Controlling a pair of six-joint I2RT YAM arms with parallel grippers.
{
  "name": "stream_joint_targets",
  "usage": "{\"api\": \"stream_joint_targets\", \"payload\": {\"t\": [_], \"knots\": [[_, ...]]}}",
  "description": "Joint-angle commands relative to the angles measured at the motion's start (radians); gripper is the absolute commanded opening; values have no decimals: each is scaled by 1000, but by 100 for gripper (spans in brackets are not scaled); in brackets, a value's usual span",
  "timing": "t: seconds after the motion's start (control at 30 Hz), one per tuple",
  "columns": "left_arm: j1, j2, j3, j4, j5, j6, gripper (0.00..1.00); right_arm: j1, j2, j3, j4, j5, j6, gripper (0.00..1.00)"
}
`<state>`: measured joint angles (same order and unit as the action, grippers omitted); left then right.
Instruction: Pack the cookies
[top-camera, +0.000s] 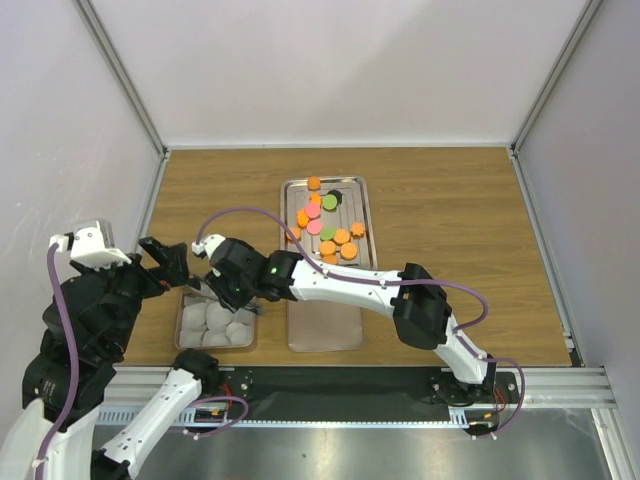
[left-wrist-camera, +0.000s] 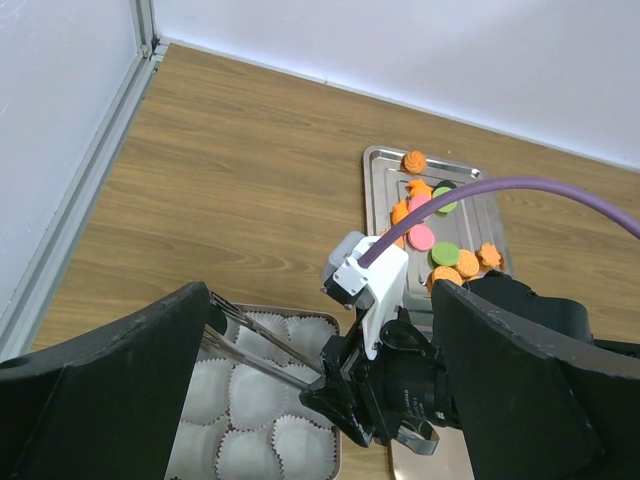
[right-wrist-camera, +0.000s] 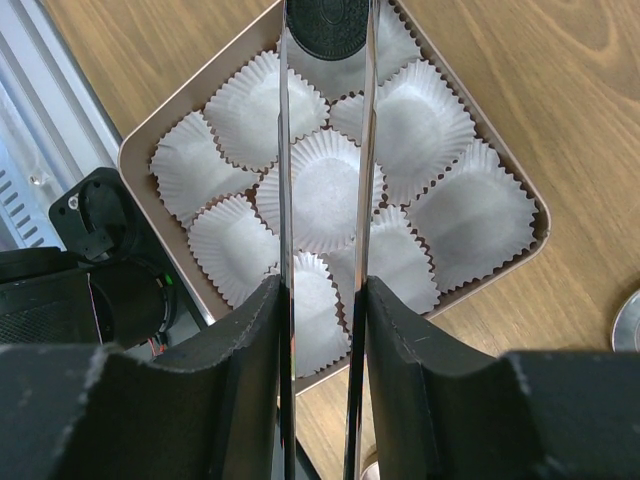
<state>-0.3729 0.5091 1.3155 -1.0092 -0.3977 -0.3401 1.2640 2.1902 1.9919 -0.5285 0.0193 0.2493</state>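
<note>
The cookies (top-camera: 325, 232), small orange, pink, green and black discs, lie heaped at the far end of the steel tray (top-camera: 325, 325); the left wrist view shows the cookies (left-wrist-camera: 430, 235) too. My right gripper (right-wrist-camera: 320, 300) is shut on a pair of metal tongs (right-wrist-camera: 287, 200). A black cookie (right-wrist-camera: 328, 25) sits between the tong tips, over a far cup of the small box (right-wrist-camera: 140, 150). From above, the right gripper (top-camera: 228, 288) hangs over the box (top-camera: 215, 325). My left gripper (top-camera: 165, 262) stands wide open just left of it, holding nothing.
White paper cups (right-wrist-camera: 320, 190) fill the small box, which lies left of the steel tray near the table's front edge. The right arm (top-camera: 340, 285) stretches across the tray's near half. White walls enclose the wooden table on three sides.
</note>
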Motion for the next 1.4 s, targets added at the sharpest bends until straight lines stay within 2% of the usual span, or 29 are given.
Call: {"api": "stream_joint_targets", "payload": {"t": [0.0, 0.23, 0.37, 0.57, 0.9, 1.2, 1.37], "knots": [[-4, -12, -16, 9, -4, -11, 100, 5, 3, 42, 18, 24, -13, 28], [-4, -15, -22, 12, 10, -17, 100, 11, 0, 39, 27, 45, -16, 35], [-4, -20, -25, 9, 11, -19, 100, 12, 0, 41, 30, 56, -13, 44], [-4, -24, -32, 9, 13, -19, 100, 14, 2, 41, 33, 57, -15, 51], [-4, -30, -45, 23, 20, -14, 100, 15, -23, 48, 21, 83, -21, 54], [-4, -30, -71, 70, 56, -7, 100, -9, -202, -40, 15, 129, -13, 53], [-4, -21, -104, 113, 83, -4, 100, -72, -373, -232, 25, 133, 22, 52]]}}
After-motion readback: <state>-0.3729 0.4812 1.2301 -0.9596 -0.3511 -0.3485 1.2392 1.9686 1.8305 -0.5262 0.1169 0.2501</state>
